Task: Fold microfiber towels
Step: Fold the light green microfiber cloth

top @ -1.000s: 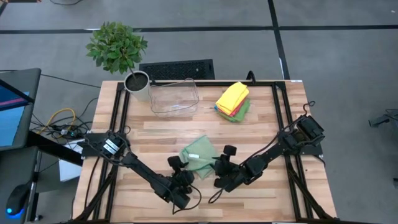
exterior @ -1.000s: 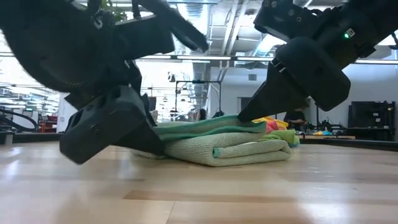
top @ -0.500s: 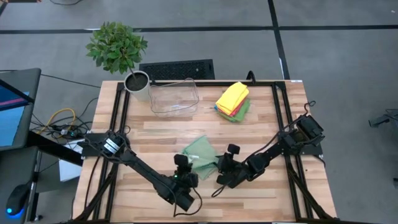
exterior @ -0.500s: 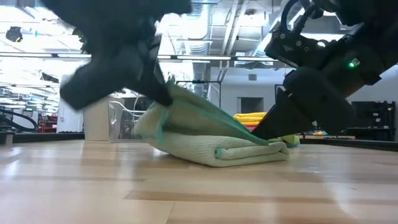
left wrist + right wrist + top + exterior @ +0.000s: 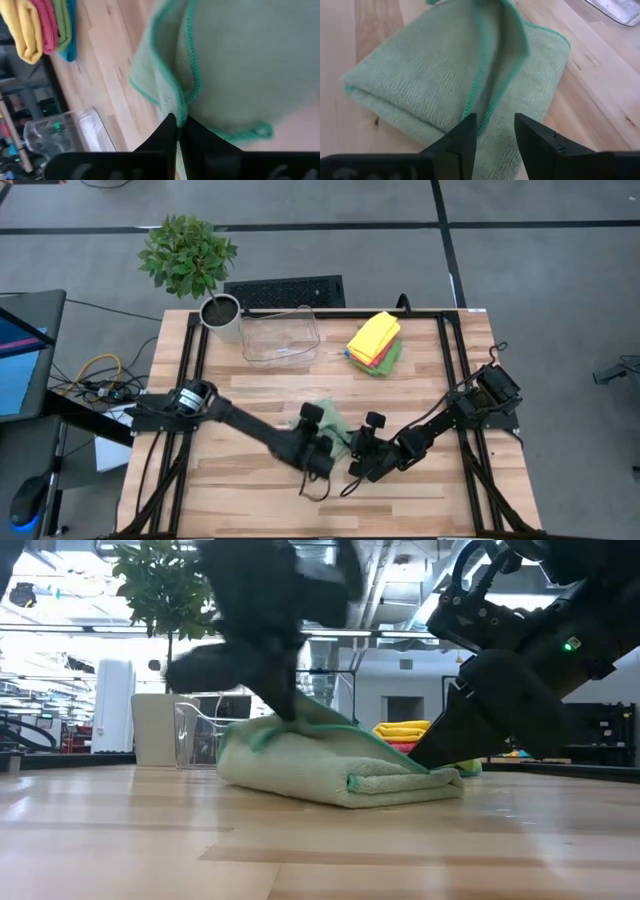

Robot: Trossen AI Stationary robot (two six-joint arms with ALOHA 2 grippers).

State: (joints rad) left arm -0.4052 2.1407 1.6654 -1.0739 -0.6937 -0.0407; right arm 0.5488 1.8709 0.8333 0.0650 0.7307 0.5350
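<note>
Fold in progress: left gripper [image 5: 322,448] has its jaws pinched tight on the hemmed edge of the pale green towel [image 5: 329,423] at mid-table and looks to be carrying that flap over the doubled layers. Just right, the right gripper [image 5: 362,457] sits at the towel's fold with jaws apart, perhaps pinning it down. Next, lay the flap flat, edges matched, then let go.

sage towel [image 5: 328,423]: 1 | stacked towels [image 5: 375,340]: 4 | bin [image 5: 280,335]: 1 | plant [image 5: 188,255]: 1
</note>
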